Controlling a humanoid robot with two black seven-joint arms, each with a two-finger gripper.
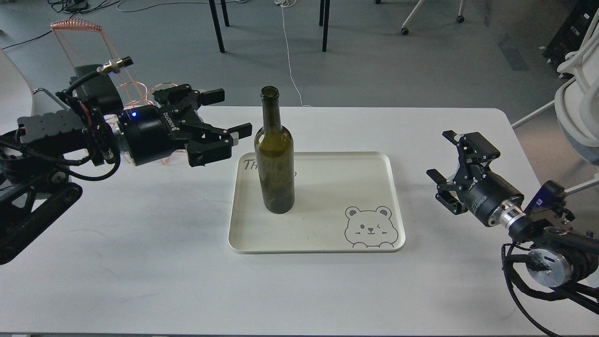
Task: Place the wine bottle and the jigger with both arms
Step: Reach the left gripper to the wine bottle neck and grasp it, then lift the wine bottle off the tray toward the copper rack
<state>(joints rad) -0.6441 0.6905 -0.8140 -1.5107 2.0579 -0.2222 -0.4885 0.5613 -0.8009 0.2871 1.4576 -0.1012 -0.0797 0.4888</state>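
The wine bottle (274,164), dark olive-green and without a label, stands upright on the left part of a cream tray (395,187). My left gripper (235,111) is open, level with the bottle's shoulder and just left of it, with its lower fingertip close to the glass but apart from it. My right gripper (440,155) is open, low over the table right of the tray. The jigger does not show; it is hidden behind the right gripper.
A copper wire rack (77,28) stands at the table's back left, mostly behind my left arm. The tray has a bear drawing (372,227) at its front right. White chairs stand beyond the table's right edge (578,89).
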